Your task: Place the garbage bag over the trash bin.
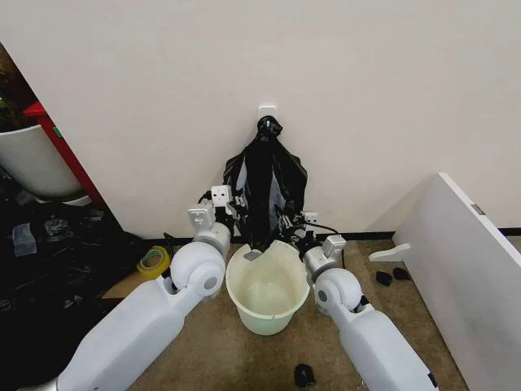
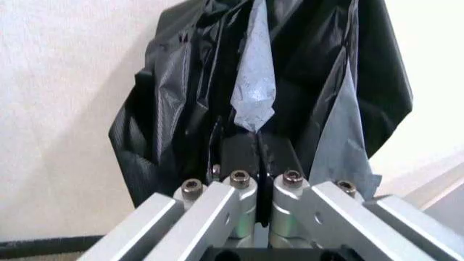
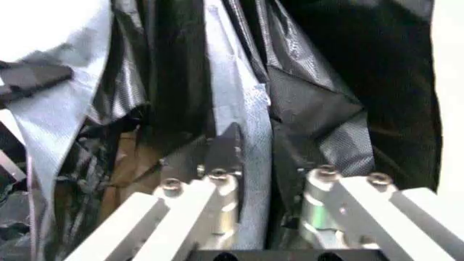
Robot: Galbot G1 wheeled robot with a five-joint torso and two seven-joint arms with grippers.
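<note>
From the head camera I see the trash bin (image 1: 268,295) standing on the brown floor close to the wall, between my two forearms, its mouth bare and the inside showing cream-white. Directly above it hangs the garbage bag (image 1: 266,191), part of a black bunch hung by a knotted top from a white hook (image 1: 269,111) on the wall; its lowest tip dips just inside the bin's far rim. My left gripper (image 1: 230,213) is up at the bag's left edge, and in the left wrist view the left gripper (image 2: 258,151) has its two dark fingers pressed flat together with a sliver of glossy plastic rising from between them, so I read it as clenched on the bag. My right gripper (image 1: 295,226) sits at the bag's lower right edge; in the right wrist view the right gripper (image 3: 250,149) has its fingers spread apart with a grey-sheened fold of the bag running through the gap, not pinched. A roll of yellow tape (image 1: 152,261) lies on the floor beside my left arm
</note>
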